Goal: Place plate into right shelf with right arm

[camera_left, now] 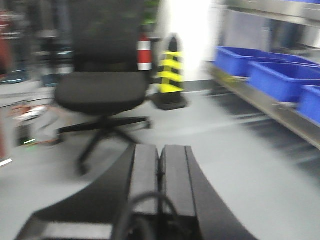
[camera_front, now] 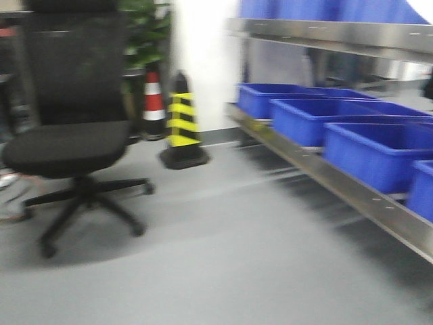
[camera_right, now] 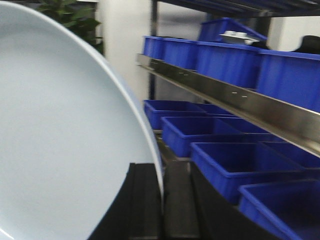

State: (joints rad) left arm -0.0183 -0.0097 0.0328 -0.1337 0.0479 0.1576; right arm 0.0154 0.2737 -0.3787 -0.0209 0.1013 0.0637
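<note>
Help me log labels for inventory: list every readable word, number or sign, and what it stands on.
None readable.
The plate, the right shelf, its blue bins and the office chair: no lettering visible.
The yellow-black cone and red-white cone: stripes only.
Motion blur could hide small print.

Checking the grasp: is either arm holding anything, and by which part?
The right gripper holds the plate by its rim, between its fingers; the left gripper holds nothing.

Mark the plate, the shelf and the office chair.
plate (camera_right: 60, 135): right wrist view, flat middle.
shelf (camera_right: 250, 106): right wrist view, steel beam.
office chair (camera_front: 67, 145): front view, seat cushion.
</note>
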